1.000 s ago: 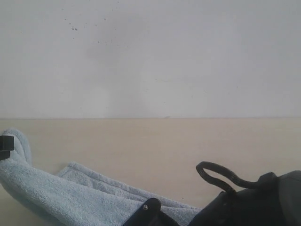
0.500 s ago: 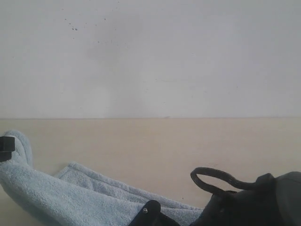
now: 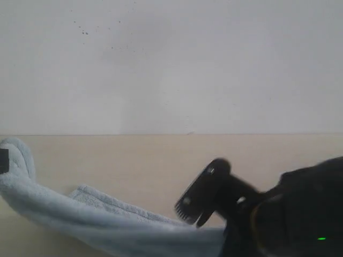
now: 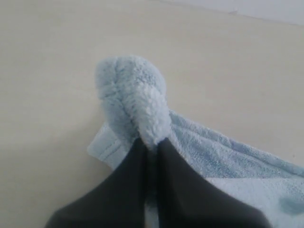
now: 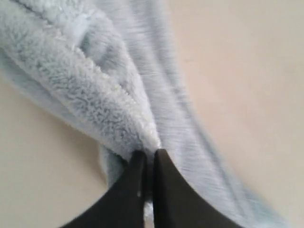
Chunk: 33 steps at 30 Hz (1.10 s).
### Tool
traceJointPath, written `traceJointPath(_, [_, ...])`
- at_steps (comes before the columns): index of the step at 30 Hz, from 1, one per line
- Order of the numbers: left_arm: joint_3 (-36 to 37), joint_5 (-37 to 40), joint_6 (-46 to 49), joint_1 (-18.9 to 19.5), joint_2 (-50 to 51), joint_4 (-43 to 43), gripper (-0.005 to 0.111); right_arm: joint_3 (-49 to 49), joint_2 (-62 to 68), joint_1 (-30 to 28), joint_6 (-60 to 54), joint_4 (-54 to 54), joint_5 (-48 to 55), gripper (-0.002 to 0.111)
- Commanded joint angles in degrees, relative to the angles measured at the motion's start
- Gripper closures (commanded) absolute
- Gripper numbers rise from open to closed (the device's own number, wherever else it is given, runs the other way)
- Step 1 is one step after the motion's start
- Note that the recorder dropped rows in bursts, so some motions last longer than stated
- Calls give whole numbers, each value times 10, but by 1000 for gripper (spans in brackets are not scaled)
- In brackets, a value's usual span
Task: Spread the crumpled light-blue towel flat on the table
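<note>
The pale blue towel hangs in a stretched band across the lower left of the exterior view, above the beige table. My left gripper is shut on a bunched fold of the towel, with a hemmed corner drooping beside it. Only a black sliver of that gripper shows at the left edge. My right gripper is shut on another fold of the towel. The right arm fills the lower right corner, and its fingers are in view near the bottom edge. The white tag is out of view.
A white wall rises behind the table's far edge. Bare tabletop lies beyond the towel and the right arm.
The right arm has swung up and turned, raising its end of the towel. The towel now hangs tauter and higher between the two grippers. The left end rose slightly.
</note>
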Motion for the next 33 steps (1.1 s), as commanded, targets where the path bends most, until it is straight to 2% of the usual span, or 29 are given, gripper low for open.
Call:
traceJointPath(1, [3, -2, 27, 1, -110, -2, 103, -1, -125, 0, 67, -166, 137, 108])
traceJointPath(9, [3, -13, 49, 1, -290, -2, 103, -1, -362, 0, 40, -174, 149, 108])
traceJointPath(14, [2, -11, 49, 1, -287, 10, 103, -1, -445, 0, -14, -172, 143, 108])
traceJointPath(16, [2, -13, 49, 1, -237, 18, 103, 0, -421, 0, -58, -159, 150, 108])
traceJointPath(20, [2, -10, 49, 1, -148, 18, 103, 0, -344, 0, -55, -159, 132, 108])
traceJointPath(25, [2, 43, 76, 1, -45, 18, 103, 0, -182, 0, 32, -168, 122, 107])
traceJointPath(27, [2, 52, 76, 1, -29, 19, 103, 0, -135, 0, 78, -179, 121, 101])
traceJointPath(33, [2, 75, 87, 1, -14, 20, 103, -1, -16, 0, 181, -174, 163, 69])
